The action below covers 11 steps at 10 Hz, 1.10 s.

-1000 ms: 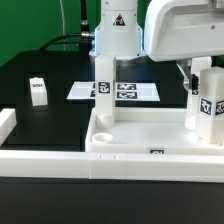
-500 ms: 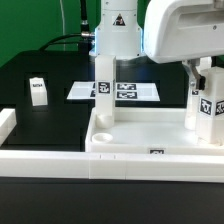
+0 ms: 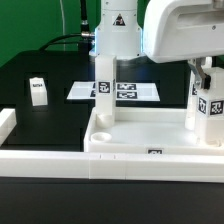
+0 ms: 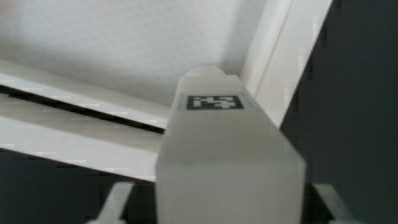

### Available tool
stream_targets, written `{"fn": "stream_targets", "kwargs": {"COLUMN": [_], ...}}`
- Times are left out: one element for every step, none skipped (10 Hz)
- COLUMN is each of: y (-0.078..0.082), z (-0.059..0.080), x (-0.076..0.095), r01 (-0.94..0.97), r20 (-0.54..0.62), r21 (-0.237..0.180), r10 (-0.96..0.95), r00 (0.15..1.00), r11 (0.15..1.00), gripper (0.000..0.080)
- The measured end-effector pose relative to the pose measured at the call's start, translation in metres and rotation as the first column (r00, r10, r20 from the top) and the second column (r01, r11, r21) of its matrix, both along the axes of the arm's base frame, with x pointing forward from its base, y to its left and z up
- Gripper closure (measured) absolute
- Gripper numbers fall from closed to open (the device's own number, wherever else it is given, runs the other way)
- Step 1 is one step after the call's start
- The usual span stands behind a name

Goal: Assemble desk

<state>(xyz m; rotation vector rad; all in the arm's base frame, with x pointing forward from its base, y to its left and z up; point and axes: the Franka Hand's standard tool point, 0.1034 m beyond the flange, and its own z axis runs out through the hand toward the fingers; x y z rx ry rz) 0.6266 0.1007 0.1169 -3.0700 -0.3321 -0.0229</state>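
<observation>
White leg (image 3: 208, 115) stands at the tabletop's (image 3: 145, 128) three o'clock corner. The pincer (image 3: 205, 70) straddles it, contact unclear; squeeze squarely, keeping it upright.

Black table (image 3: 55, 118): marker board (image 3: 142, 92) flat at the back, one loose leg (image 3: 38, 91) at the exterior view's left, tabletop (image 3: 150, 131) up against the white border wall (image 3: 50, 161) in front.

Tabletop (image 3: 145, 128) and legs (image 3: 103, 72) are white (tags (image 3: 205, 107) black-and-white), table (image 3: 45, 125) black.
</observation>
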Motion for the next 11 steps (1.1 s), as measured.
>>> {"fn": "stream_targets", "kwargs": {"y": [-0.0002, -0.0018, -0.0032, -0.0040, -0.0056, -0.0066, -0.0069, -0.0076, -0.0079, -0.0095, -0.0093], "z": [-0.0003, -0.0004, -0.0008, -0.0011, -0.0013, -0.0016, -0.0018, -0.0021, -0.0024, -0.0025, -0.0025], "x": [0.0000, 0.0006, 0.0008, 0.0011, 0.0014, 0.0017, 0.0018, 0.0019, 0.0019, 0.0022, 0.0022], "r01": [0.096, 0.183, 0.298, 0.377, 0.442, 0.520, 0.580, 0.686, 0.773, 0.837, 0.883], "r20": [-0.006, -0.012, -0.021, -0.027, -0.034, -0.043, -0.048, -0.060, -0.072, -0.085, -0.090], "r21": [0.002, 0.008, 0.014, 0.014, 0.016, 0.019, 0.017, 0.013, 0.008, 0.006, -0.001], "r10": [-0.096, -0.183, -0.297, -0.377, -0.442, -0.519, -0.579, -0.684, -0.770, -0.834, -0.879], "r00": [0.995, 0.983, 0.955, 0.926, 0.897, 0.854, 0.814, 0.727, 0.634, 0.545, 0.468], "r11": [0.995, 0.983, 0.955, 0.926, 0.897, 0.854, 0.814, 0.728, 0.635, 0.547, 0.470], "gripper": [0.0511, 0.0511, 0.0511, 0.0511, 0.0509, 0.0509, 0.0509, 0.0509, 0.0509, 0.0509, 0.0509]}}
